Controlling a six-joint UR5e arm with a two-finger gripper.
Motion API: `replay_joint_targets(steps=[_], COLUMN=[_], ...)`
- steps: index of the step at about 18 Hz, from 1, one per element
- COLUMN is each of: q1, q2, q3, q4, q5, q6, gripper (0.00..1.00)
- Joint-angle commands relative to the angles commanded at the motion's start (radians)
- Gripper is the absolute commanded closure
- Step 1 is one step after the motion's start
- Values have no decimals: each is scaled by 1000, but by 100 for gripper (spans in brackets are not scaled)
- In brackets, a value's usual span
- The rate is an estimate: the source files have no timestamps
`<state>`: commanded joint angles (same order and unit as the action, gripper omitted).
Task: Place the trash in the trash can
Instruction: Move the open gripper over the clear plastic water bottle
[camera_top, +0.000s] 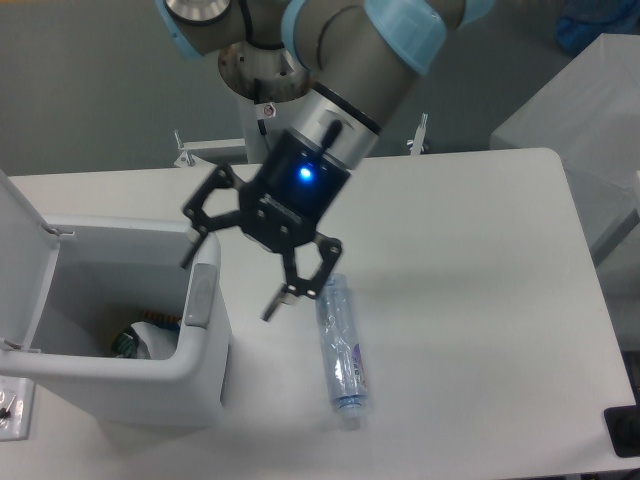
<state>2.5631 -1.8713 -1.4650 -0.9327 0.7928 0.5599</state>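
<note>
The pincer (229, 268) hangs over the white table (470, 260) with its black fingers (205, 212) spread wide and nothing between them, just to the right of the trash can (120, 370). One fingertip sits above the can's grey latch tab (201, 296); the other points down near the top end of the bottle (341, 343).

The bottle lies flat on the table, right of the trash can and apart from it, its white cap toward the near edge. Its upper end is partly hidden behind the pincer's finger.

Inside the trash can, low against the near wall, a bit of green and white shows (140, 341); most of it is cut off by the rim, so I cannot tell what it is. The open lid (18, 250) stands at the can's left, cropped by the picture's edge. The arm's upper part runs out of the top.
</note>
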Motion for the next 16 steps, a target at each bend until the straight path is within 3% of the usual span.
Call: replay_joint_targets(steps=[5, 9, 13, 16], q1=[60, 51, -32, -89], q2=[-118, -146, -251, -327], q3=[14, 5, 95, 188], q4=[-2, -9, -37, -139], q5=[166, 241, 435, 575], q6=[-11, -46, -80, -138], gripper=[0, 0, 0, 0])
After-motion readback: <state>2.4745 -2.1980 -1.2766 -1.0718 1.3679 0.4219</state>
